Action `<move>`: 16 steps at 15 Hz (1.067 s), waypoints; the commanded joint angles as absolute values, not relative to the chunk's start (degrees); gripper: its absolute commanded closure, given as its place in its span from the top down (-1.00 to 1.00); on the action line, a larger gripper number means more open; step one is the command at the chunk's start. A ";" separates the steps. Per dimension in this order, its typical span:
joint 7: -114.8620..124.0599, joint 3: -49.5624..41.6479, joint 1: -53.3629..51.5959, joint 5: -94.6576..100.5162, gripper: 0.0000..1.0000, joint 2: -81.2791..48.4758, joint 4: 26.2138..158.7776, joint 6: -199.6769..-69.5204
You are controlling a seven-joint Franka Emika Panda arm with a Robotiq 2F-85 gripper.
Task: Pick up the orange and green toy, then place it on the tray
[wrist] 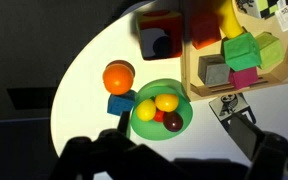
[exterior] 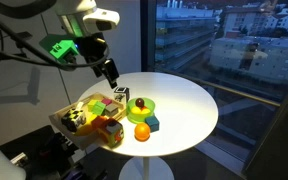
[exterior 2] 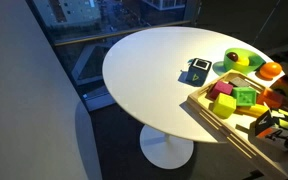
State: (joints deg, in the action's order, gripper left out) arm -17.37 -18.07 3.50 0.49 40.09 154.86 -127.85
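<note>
the gripper (exterior: 110, 72) is held high over the round table (exterior: 189, 100), jaws spread wide with nothing between them, probably so the layout can be taken in before a descent. the orange and green toy (wrist: 119, 77) is parked on the table right by a blue block (wrist: 119, 105) (touching or not can't be told) and near the green dish (wrist: 161, 112), so the side away from both is best used. its green bit can hardly be made out. the tray (wrist: 209, 91) is crowded with blocks and seems to poke past the table edge, so little bare floor is left, while the table's far half is wide open.
</note>
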 commanded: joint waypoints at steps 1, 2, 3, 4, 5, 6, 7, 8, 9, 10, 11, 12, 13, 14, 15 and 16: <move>-18.03 -17.11 4.50 -0.37 1.00 39.88 154.74 -127.67; -18.03 -17.12 4.50 -0.37 1.00 39.88 154.74 -127.67; -18.03 -17.12 4.50 -0.37 1.00 39.88 154.74 -127.67; -18.03 -17.12 4.50 -0.37 1.00 39.88 154.74 -127.67; -18.03 -17.11 4.50 -0.37 1.00 39.88 154.74 -127.67; -18.03 -17.11 4.50 -0.37 1.00 39.88 154.74 -127.67; -18.03 -17.11 4.50 -0.37 1.00 39.88 154.74 -127.67; -18.03 -17.12 4.50 -0.37 1.00 39.88 154.74 -127.67; -18.03 -17.12 4.50 -0.37 1.00 39.88 154.74 -127.67; -17.77 -16.89 4.44 -0.36 1.00 39.65 154.44 -127.32; -17.34 -16.51 4.38 -0.36 1.00 39.37 154.17 -127.13; -16.93 -16.13 4.32 -0.35 1.00 39.07 154.03 -127.32; -16.09 -15.43 4.26 -0.29 1.00 38.42 153.71 -127.58; -15.40 -14.81 4.22 -0.24 1.00 37.93 153.47 -127.67; -14.91 -14.18 4.12 -0.20 1.00 37.49 153.27 -127.70; -13.98 -13.31 4.09 -0.10 1.00 36.87 153.04 -127.82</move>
